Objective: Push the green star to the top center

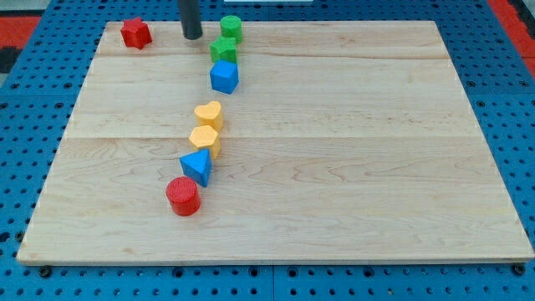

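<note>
In the camera view, you see a light wooden board (334, 167) lying on a blue pegboard surface (25, 117). My tip (193, 37) is down near the board's top edge, left of centre; it is a plain rod with no fingers, so there is nothing to open or close. The green star (222, 48) sits just to the right of my tip and slightly lower, with a small gap between them. Directly above the star, close enough that you cannot tell whether they touch, is a green cylinder (231, 28) at the very top edge. Just below the star, seemingly touching it, is a blue cube. Far to the tip's left, in the top-left corner, is a red angular block (135, 33). Lower down, a diagonal chain runs toward the bottom left: a yellow heart-like block (209, 114), a yellow hexagon-like block (205, 139), a blue triangle (197, 166) and a red cylinder (183, 196).
</note>
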{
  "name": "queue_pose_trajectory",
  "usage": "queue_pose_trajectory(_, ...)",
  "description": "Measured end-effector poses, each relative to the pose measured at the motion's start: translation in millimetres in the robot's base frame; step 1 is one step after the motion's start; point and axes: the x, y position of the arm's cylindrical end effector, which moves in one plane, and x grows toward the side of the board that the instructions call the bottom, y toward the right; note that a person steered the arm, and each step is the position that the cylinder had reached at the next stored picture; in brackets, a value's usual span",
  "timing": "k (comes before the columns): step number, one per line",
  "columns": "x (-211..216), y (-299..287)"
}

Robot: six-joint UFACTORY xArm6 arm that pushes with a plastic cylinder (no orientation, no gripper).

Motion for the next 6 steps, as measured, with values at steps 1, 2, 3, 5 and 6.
queue_pose_trajectory(1,-17,71)
queue_pose_trajectory(2,18,190)
queue_pose_trajectory(3,73,235)
queue_pose_trajectory(5,100,93)
queue_pose_trajectory(6,89,41)
